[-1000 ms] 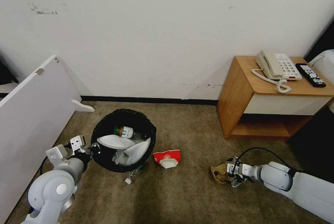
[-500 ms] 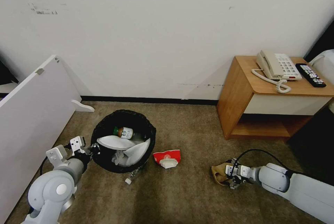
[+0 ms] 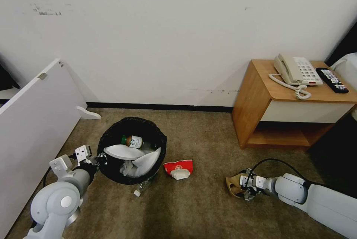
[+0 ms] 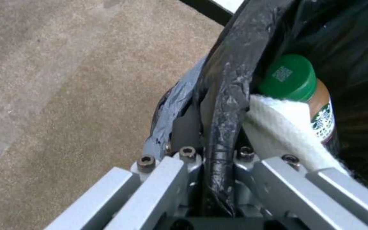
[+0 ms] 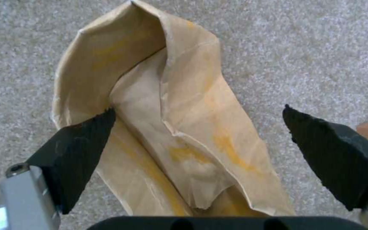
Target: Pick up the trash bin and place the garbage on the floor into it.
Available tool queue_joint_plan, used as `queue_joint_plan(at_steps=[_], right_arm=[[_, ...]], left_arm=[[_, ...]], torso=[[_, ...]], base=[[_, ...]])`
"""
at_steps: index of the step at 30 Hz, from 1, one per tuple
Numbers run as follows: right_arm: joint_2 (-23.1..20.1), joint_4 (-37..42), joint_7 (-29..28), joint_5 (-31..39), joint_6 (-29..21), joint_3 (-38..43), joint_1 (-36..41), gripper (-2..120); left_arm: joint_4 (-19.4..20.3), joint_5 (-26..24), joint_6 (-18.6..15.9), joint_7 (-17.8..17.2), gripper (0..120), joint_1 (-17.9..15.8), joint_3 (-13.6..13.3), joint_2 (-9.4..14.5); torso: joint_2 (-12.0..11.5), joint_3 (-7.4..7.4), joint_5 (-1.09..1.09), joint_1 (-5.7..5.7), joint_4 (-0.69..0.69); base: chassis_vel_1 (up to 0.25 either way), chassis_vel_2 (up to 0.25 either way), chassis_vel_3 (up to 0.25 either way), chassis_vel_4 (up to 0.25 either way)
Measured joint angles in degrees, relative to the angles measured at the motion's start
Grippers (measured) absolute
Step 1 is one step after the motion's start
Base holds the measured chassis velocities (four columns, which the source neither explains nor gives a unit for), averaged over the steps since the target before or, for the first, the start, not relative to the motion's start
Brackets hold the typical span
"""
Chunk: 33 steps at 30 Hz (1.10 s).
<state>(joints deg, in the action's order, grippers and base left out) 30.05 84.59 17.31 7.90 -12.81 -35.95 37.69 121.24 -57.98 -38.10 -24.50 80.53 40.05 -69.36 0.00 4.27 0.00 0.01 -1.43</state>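
while the left arm holds on, little else has moved:
left gripper: fingers clamped together on the bag-lined rim of the trash bin, near left on the floor.
right gripper: crept slightly left over the last second; fingers apart, straddling the brown paper bag, near right.
meaning: bag looks ready to be pinched, not yet gripped.
remaining garbage: red-and-white wrapper just right of the bin.
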Motion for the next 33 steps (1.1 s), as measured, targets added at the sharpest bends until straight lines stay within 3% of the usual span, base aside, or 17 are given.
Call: queue_joint_plan(at_steps=[18,23,33], right_arm=[[1.9,-0.2,-0.5,0.0,-0.5,-2.2,-0.8,100],[2.0,-0.2,-0.6,-0.1,-0.6,-2.3,-0.5,88],[3.7,-1.5,-0.7,-0.2,-0.6,-2.7,-0.5,86]], left_arm=[[0.0,0.7,0.1,0.4,1,0.3,0.2,-1.0],[-0.1,0.7,0.1,0.5,1,0.4,0.3,-0.8],[-0.4,0.7,0.2,0.5,1,0.4,0.3,-0.8]], torso=[[0.0,0.00,0.00,0.00,0.00],[0.0,0.00,0.00,0.00,0.00],[0.0,0.00,0.00,0.00,0.00]], base=[[0.000,0.000,0.000,0.000],[0.000,0.000,0.000,0.000],[0.000,0.000,0.000,0.000]])
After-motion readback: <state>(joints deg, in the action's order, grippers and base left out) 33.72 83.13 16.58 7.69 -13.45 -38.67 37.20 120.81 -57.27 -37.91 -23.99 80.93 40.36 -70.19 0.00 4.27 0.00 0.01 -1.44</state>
